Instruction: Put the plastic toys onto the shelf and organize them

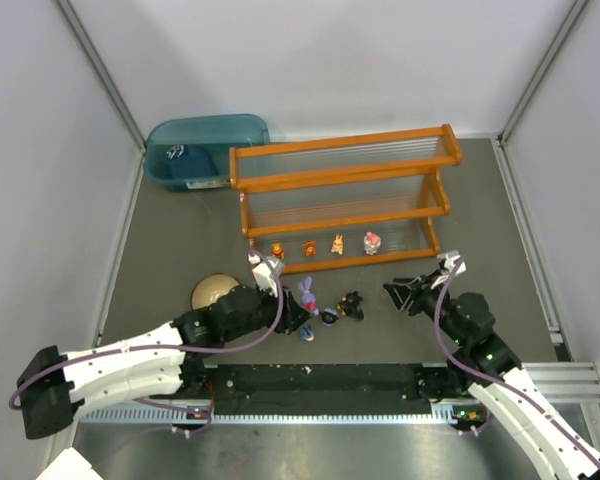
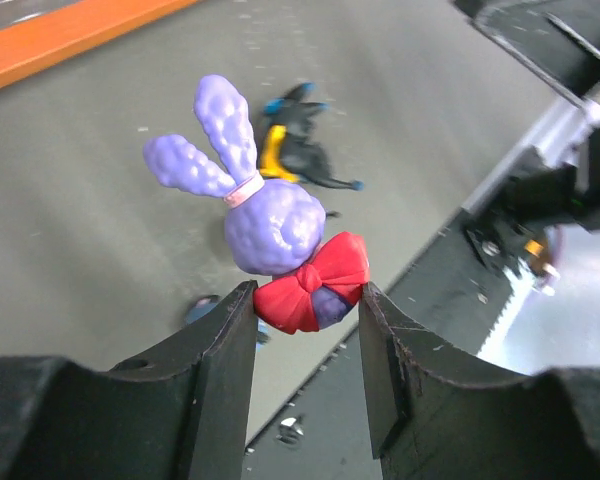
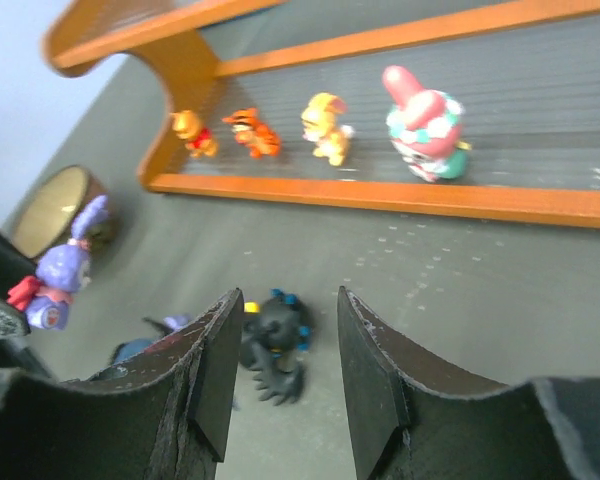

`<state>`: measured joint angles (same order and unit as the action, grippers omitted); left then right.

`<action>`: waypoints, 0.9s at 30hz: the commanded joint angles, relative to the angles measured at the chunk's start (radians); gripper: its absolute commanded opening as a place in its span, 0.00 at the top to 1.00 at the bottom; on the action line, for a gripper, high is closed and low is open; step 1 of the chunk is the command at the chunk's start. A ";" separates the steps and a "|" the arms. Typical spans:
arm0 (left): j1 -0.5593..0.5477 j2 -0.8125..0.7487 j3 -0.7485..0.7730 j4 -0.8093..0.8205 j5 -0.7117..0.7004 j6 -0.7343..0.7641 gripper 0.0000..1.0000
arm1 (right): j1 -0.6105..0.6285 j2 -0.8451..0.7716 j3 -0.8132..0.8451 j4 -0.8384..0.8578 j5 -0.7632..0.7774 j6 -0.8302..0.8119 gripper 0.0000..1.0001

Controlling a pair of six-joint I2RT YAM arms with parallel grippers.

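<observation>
Bunny gripped in the left tool, above the tabletop short of the shelf

The left tool is clenched low on the bunny's red bow. The toy looks light, rigid and slick, so the grip belongs on the body, not the ears. The right tool gapes empty to the right of the black toy. The shelf's lower tier holds four toys, and the bin holds something dark blue.

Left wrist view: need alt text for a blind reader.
A purple bunny with a red bow is pinched between the black fingers of the left gripper. Behind it a black toy lies on the grey table, the orange shelf edge at top left.
</observation>
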<state>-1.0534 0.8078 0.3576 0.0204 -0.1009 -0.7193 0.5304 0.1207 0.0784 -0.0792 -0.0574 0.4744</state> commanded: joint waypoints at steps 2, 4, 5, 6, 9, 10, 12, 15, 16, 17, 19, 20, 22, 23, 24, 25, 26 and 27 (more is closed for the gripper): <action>0.003 -0.114 -0.054 0.174 0.222 0.129 1.00 | 0.010 -0.072 0.103 0.016 -0.228 0.087 0.57; 0.001 -0.142 -0.068 0.214 0.277 0.155 1.00 | 0.011 -0.053 0.132 0.003 -0.286 0.156 0.57; 0.003 -0.154 -0.069 0.226 0.302 0.159 1.00 | 0.013 -0.038 0.142 -0.007 -0.307 0.176 0.57; 0.001 -0.157 -0.071 0.239 0.338 0.164 1.00 | 0.010 -0.009 0.152 -0.007 -0.359 0.206 0.57; 0.003 -0.156 -0.075 0.292 0.400 0.181 1.00 | 0.010 0.061 0.184 0.002 -0.467 0.253 0.52; 0.001 -0.153 -0.074 0.323 0.440 0.185 1.00 | 0.011 0.075 0.198 0.005 -0.490 0.260 0.50; 0.001 -0.137 -0.071 0.357 0.477 0.188 1.00 | 0.011 0.099 0.210 0.025 -0.554 0.279 0.45; 0.001 -0.111 -0.063 0.423 0.535 0.189 1.00 | 0.011 0.114 0.219 0.068 -0.616 0.311 0.40; 0.001 -0.104 -0.056 0.434 0.541 0.190 1.00 | 0.010 0.111 0.219 0.073 -0.627 0.323 0.38; 0.001 -0.095 -0.052 0.458 0.550 0.189 1.00 | 0.011 0.109 0.219 0.079 -0.636 0.334 0.32; 0.001 -0.085 -0.042 0.484 0.558 0.190 1.00 | 0.011 0.108 0.212 0.130 -0.657 0.372 0.26; 0.001 -0.075 -0.037 0.495 0.564 0.187 1.00 | 0.011 0.100 0.207 0.143 -0.660 0.398 0.23; 0.001 -0.061 -0.023 0.527 0.569 0.182 1.00 | 0.011 0.091 0.186 0.201 -0.661 0.429 0.22; 0.001 -0.049 -0.020 0.536 0.570 0.181 1.00 | 0.011 0.082 0.178 0.220 -0.660 0.458 0.21; 0.001 -0.042 -0.017 0.565 0.575 0.176 1.00 | 0.011 0.080 0.170 0.240 -0.656 0.472 0.21; 0.001 -0.036 -0.016 0.579 0.573 0.169 1.00 | 0.011 0.079 0.153 0.274 -0.654 0.486 0.20; 0.001 -0.021 -0.014 0.599 0.576 0.164 1.00 | 0.011 0.079 0.146 0.292 -0.654 0.497 0.20; 0.001 -0.015 -0.013 0.616 0.583 0.158 1.00 | 0.011 0.082 0.139 0.309 -0.653 0.518 0.20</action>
<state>-1.0534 0.7689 0.2943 0.4637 0.4412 -0.5491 0.5343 0.2123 0.2417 0.0772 -0.6880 0.8970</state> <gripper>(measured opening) 0.466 0.797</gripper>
